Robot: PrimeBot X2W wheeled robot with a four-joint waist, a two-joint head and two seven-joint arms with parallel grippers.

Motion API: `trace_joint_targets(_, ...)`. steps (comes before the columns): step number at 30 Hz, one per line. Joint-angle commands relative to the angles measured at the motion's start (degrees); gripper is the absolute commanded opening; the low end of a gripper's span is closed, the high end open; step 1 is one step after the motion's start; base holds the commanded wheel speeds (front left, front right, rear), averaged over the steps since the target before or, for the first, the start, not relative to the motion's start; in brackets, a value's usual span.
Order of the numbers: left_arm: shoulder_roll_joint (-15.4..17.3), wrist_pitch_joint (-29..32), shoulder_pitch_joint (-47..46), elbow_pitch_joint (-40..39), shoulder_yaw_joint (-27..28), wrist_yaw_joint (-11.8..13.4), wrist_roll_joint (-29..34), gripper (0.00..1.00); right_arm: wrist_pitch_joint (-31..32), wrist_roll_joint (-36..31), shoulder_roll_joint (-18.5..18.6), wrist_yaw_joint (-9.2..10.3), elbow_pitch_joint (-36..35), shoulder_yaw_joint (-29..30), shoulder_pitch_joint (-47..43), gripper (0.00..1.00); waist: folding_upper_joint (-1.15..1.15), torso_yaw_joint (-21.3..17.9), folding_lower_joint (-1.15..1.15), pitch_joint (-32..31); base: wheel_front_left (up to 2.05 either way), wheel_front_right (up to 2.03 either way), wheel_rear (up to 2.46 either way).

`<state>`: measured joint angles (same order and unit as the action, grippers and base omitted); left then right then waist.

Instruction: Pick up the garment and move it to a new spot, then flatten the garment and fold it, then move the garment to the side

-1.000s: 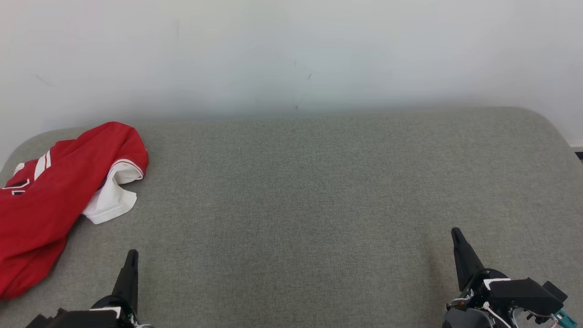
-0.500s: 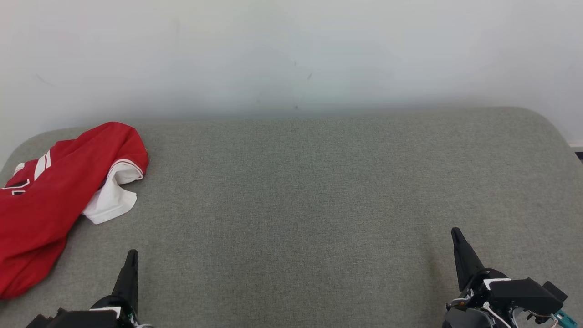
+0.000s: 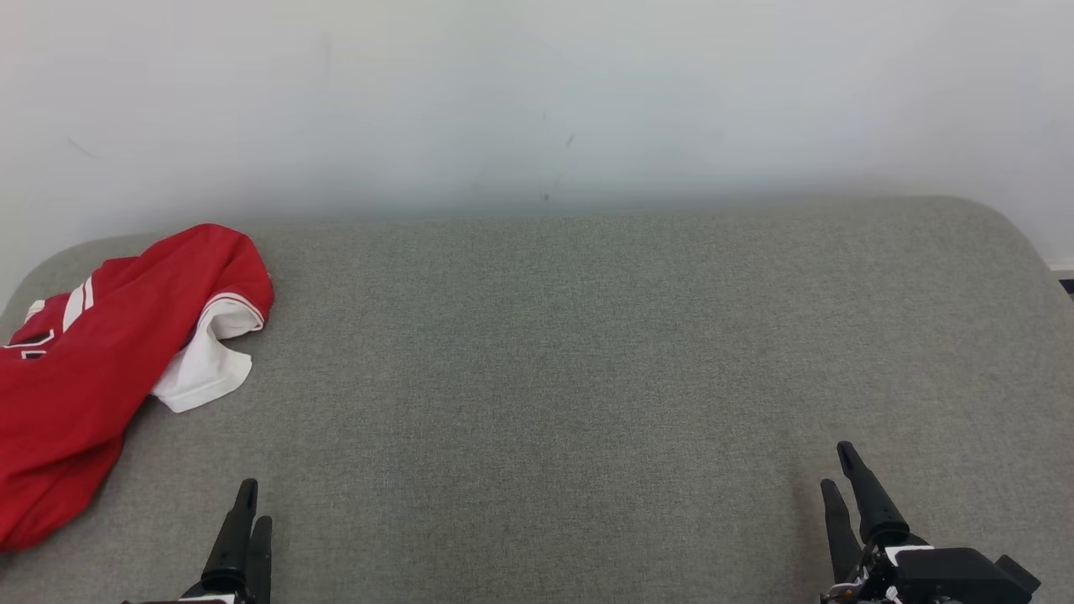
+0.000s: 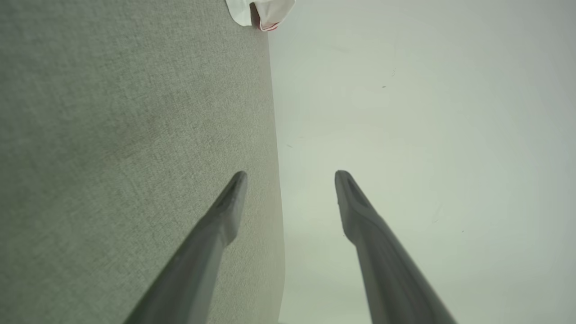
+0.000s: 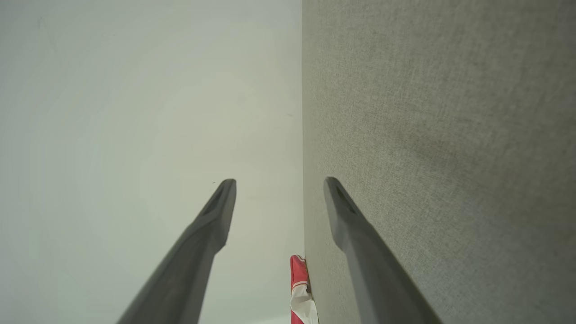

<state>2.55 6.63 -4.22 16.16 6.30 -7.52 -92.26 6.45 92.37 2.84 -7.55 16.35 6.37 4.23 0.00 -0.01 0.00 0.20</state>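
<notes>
Much bare surface (image 3: pixel 587 352) beside left-edge garment (image 3: pixel 84 369)

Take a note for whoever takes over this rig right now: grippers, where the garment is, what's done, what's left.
Left gripper: open, empty, at the near left, apart from the garment.
Right gripper: open, empty, at the near right.
Garment: red and white, crumpled at the left end of the grey surface, partly past the head view's left edge.
Done: nothing yet; the garment is not picked up.
Left: pick it up and move it, flatten, fold, then move it aside.
</notes>
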Motion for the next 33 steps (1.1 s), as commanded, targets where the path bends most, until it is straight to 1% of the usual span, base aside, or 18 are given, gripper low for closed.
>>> trace_joint_targets(1,0.07,-0.66,-0.52,-0.86,-0.44,-0.01,0.20,1.00,-0.58,-0.23,0.02,0.00,-0.88,-0.49,0.50,1.00,0.00,0.01,0.00,0.01,0.00,0.00,0.00)
trace_joint_targets(5,0.09,-1.84,-0.28,-1.40,-0.89,-0.01,1.62,1.00,-1.78,-1.26,0.02,0.01,-1.43,-1.32,0.13,1.00,0.00,0.02,0.00,0.05,0.00,0.00,0.00)
trace_joint_targets(7,0.11,-2.71,-0.16,-1.85,-1.03,-0.01,4.12,1.00,-2.63,-2.95,0.03,0.01,-1.95,-1.84,-0.11,1.00,0.00,0.03,0.00,0.08,0.00,0.00,0.00)
trace_joint_targets(8,0.11,-2.71,-0.16,-1.85,-1.03,-0.01,4.12,1.00,-2.63,-2.95,0.03,0.01,-1.95,-1.84,-0.11,1.00,0.00,0.03,0.00,0.08,0.00,0.00,0.00)
trace_joint_targets(14,0.13,-4.33,0.05,-3.00,-0.86,0.18,9.76,1.00,-4.26,-7.65,0.03,0.01,-3.17,-2.76,-0.57,1.00,0.00,0.05,0.00,0.15,0.00,0.00,0.00)
trace_joint_targets(33,0.21,-8.83,1.57,-7.43,-3.90,3.52,32.73,1.00,-8.72,-27.36,0.04,0.03,-6.21,-4.83,-2.13,1.00,0.00,0.05,0.00,0.18,0.00,0.00,0.00)
